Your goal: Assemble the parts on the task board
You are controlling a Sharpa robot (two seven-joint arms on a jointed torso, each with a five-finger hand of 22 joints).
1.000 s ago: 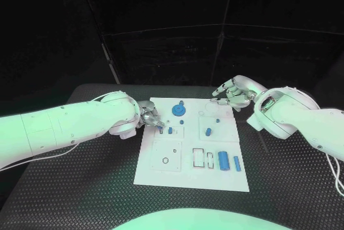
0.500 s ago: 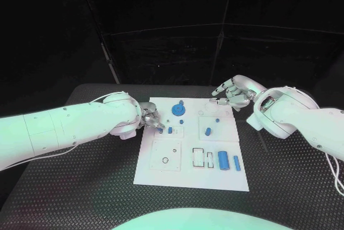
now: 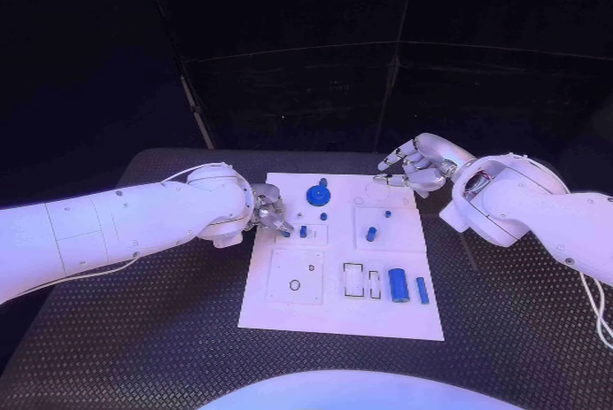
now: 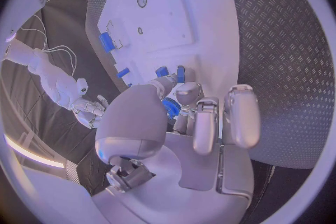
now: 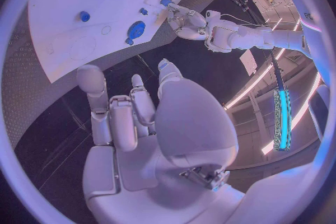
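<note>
Left hand (image 3: pixel 268 208) seemingly nearer part (image 3: pixel 286 231)

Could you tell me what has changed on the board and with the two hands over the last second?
Almost nothing. The left hand stays at the task board's left edge by the small blue parts, perhaps shifted slightly. The right hand still hovers off the far right corner, and only the small blue part at the left hand's fingertips has moved, onto its marked slot.

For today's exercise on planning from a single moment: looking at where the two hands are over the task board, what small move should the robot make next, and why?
Probably opening the left hand to let go of the small blue part at the task board's left edge. Its fingertips already hold it on its marked slot, while the right hand hovers open off the board's far corner.
</note>
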